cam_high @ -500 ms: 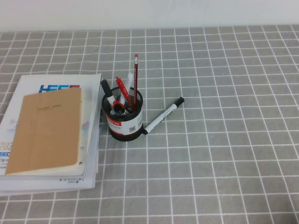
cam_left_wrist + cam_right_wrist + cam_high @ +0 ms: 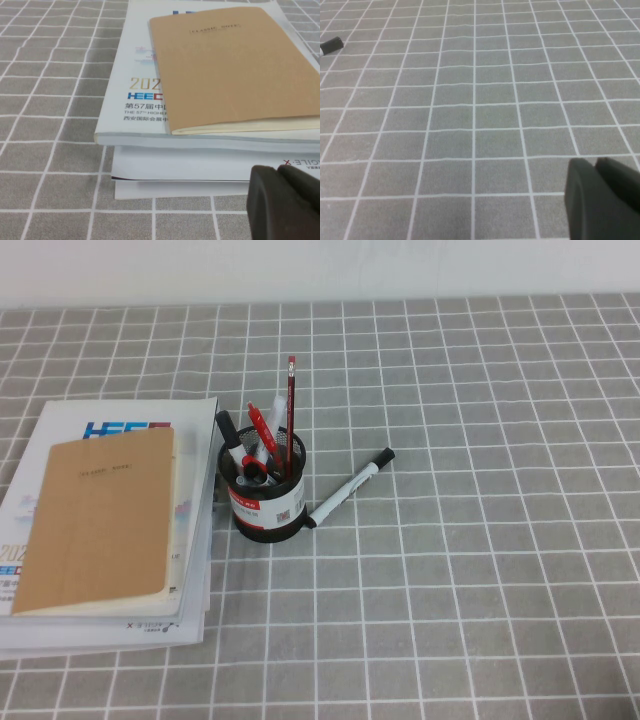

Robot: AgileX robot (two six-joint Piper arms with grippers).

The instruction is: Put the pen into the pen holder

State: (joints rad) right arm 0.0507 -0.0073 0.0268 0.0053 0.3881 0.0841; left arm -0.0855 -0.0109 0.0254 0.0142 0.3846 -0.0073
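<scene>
A: Where are the grippers?

B: Only the tip of the right one shows in the high view. The right gripper (image 2: pixel 600 200) hangs low over bare checked cloth (image 2: pixel 500 570) on the right, jaws pressed together and holding nothing. The left gripper (image 2: pixel 282 200) sits at the near edge of the book stack (image 2: pixel 150 150), also closed and empty.

A: So both look parked. And the pen?

B: The pen (image 2: pixel 350 488) lies flat on the cloth, its near end touching the right side of the pen holder (image 2: pixel 268 502), cap pointing far-right. It probably rests there for the right arm to reach.

A: Anything different from half a second ago?

B: Nothing in the high view; everything sits as before.
</scene>
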